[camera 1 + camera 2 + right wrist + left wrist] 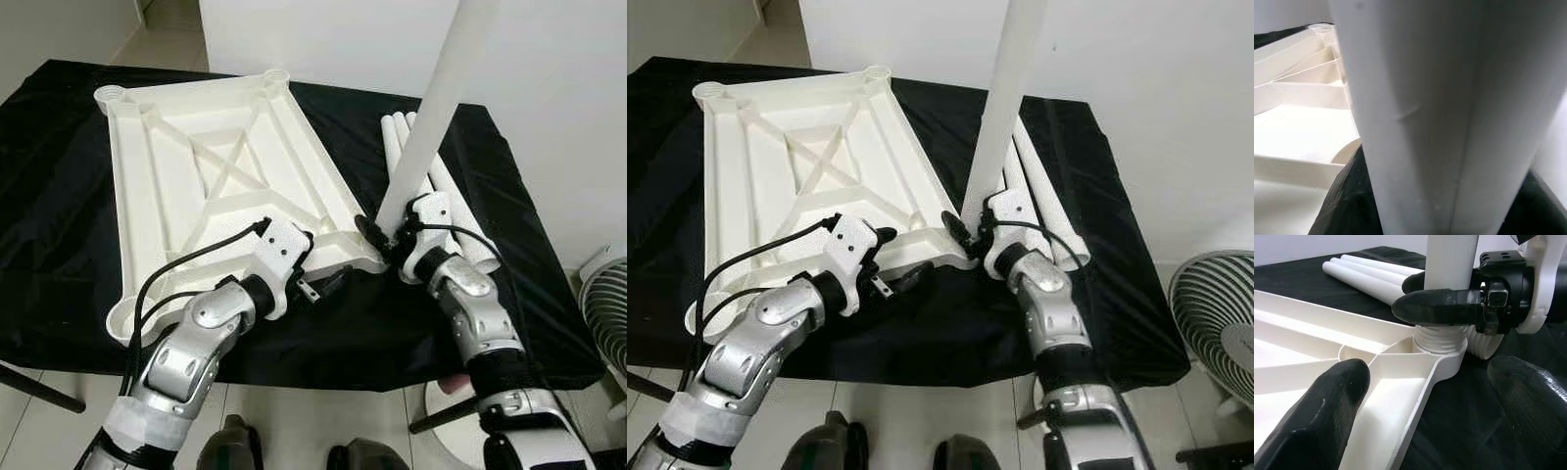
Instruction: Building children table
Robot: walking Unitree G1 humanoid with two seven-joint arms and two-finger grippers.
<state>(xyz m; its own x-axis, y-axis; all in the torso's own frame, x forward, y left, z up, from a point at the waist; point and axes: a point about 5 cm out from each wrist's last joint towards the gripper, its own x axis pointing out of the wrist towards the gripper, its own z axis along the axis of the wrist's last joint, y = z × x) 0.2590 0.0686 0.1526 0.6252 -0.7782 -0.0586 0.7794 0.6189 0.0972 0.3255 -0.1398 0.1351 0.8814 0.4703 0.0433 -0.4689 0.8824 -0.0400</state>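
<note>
While the left gripper gapes beside the tabletop, the right gripper clamps the upright leg.

You have one white tabletop lying upside down on one black-covered table. Count one table leg standing upright at the tabletop's corner and three spare legs lying side by side. Two grippers work here, and one fan stands nearby.

white tabletop, white leg, black cloth, black fingers
</note>
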